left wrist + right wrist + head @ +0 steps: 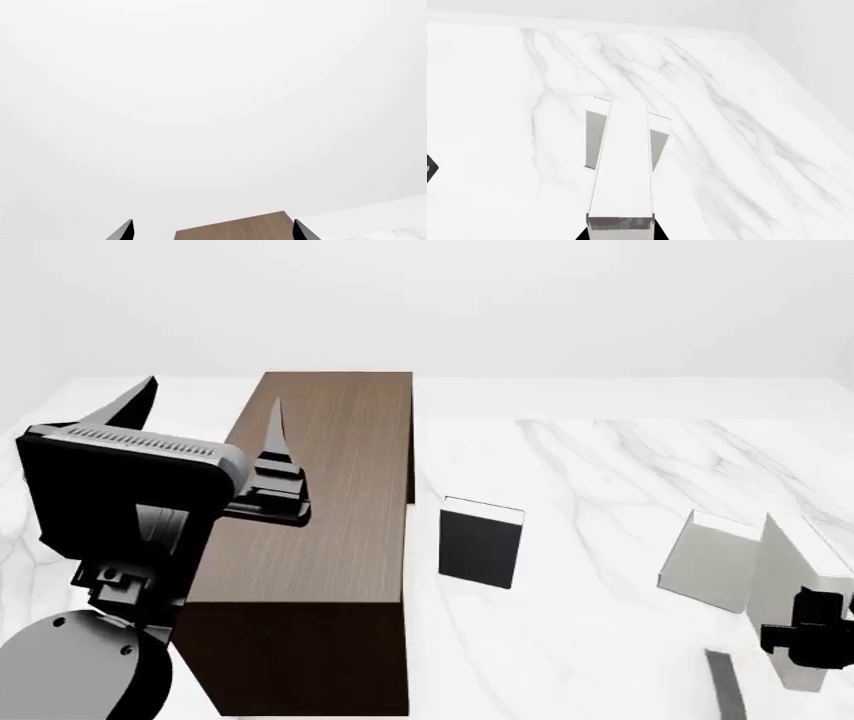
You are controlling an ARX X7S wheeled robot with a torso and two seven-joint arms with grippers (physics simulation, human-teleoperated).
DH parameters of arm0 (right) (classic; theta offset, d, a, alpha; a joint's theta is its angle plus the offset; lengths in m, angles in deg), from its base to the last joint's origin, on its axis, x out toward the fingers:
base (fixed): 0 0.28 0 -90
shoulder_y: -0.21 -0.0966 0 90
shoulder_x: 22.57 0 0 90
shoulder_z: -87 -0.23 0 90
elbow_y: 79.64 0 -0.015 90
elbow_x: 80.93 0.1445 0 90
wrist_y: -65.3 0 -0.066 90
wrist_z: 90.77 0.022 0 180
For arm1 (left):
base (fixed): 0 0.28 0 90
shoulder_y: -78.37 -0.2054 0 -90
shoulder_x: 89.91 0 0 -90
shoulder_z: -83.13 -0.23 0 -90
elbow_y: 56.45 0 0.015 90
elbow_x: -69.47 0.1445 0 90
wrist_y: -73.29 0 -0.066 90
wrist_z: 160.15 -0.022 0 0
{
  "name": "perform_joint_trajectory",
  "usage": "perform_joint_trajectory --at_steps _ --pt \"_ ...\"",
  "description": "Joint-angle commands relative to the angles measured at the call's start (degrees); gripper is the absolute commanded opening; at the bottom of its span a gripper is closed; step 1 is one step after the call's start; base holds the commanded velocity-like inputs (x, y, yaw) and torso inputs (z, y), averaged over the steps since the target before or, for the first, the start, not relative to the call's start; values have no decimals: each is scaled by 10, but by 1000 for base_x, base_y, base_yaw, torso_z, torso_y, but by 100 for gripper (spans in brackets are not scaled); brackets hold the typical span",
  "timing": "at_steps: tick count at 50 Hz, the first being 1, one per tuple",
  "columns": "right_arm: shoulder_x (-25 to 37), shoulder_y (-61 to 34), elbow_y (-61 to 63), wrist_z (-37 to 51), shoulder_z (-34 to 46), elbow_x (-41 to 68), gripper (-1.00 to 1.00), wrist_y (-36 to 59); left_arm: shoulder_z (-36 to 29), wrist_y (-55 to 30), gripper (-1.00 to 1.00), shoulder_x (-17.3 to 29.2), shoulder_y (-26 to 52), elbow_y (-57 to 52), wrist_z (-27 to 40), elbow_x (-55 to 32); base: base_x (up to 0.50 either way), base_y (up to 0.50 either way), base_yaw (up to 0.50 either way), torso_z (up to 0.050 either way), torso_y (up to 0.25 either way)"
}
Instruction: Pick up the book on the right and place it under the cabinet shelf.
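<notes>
While the right gripper [811, 635] pinches the book [790, 590] edge-on near the desk's [601, 450] right edge, a careless swing could topple the grey book [707, 562] just beyond; farther left, the cabinet shelf [320, 540] waits; left gripper [214, 440] spread.

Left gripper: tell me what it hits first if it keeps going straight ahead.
Probably nothing: the left gripper points over the cabinet shelf's top toward blank white background. Depth is unclear, so it might skim that top.
</notes>
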Motion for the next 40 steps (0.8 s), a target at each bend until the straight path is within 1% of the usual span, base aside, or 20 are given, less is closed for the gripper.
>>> perform_joint_trajectory --at_steps 1,11,22,34,40 --pt "23 -32 49 32 -26 31 -100 23 3 -3 100 2 3 -4 3 -5 0 0 0 0 10" --pt "39 -66 74 61 -15 84 -100 27 3 -11 100 3 9 -9 6 -11 0 0 0 0 1" --pt "54 -127 95 97 27 141 -100 15 6 -5 100 4 10 -8 9 -11 0 0 0 0 1" --pt "43 -198 114 124 84 183 -100 -8 5 -1 100 4 12 -6 13 -12 0 0 0 0 1" --pt "21 -210 120 123 79 198 -100 -30 4 3 100 4 15 -5 15 -11 0 0 0 0 2"
